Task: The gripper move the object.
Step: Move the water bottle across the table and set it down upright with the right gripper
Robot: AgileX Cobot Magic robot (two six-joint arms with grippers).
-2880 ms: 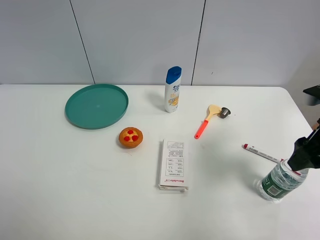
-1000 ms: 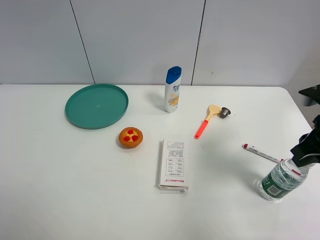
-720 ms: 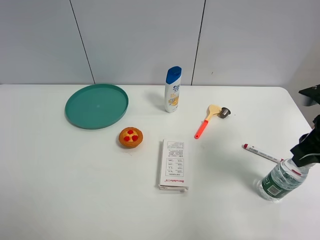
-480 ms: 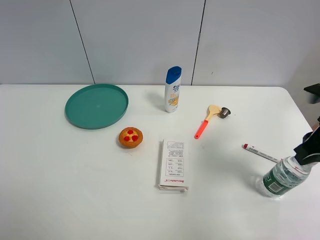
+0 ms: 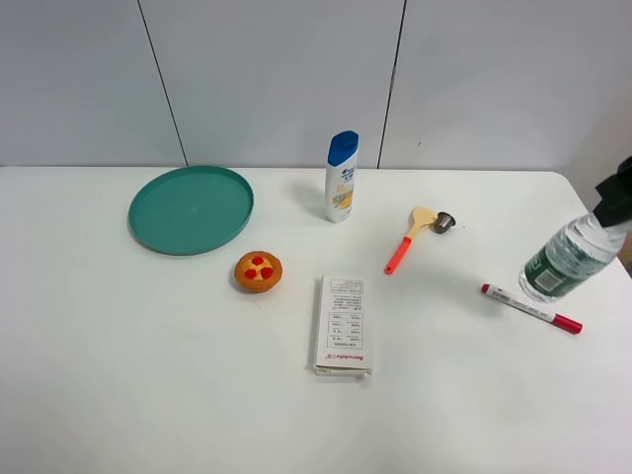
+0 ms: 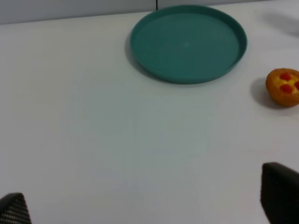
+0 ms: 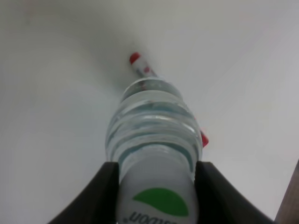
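Transport step, as judged: the bottle (image 5: 568, 259), tilted and seemingly clear of the tabletop (image 5: 148, 375) at 3 o'clock in the high view, near the marker (image 5: 531, 308), is clamped at its upper end by the right tool (image 5: 613, 204), so an upright, gentle set-down is next called for; the left tool (image 6: 147, 200) is spread wide.
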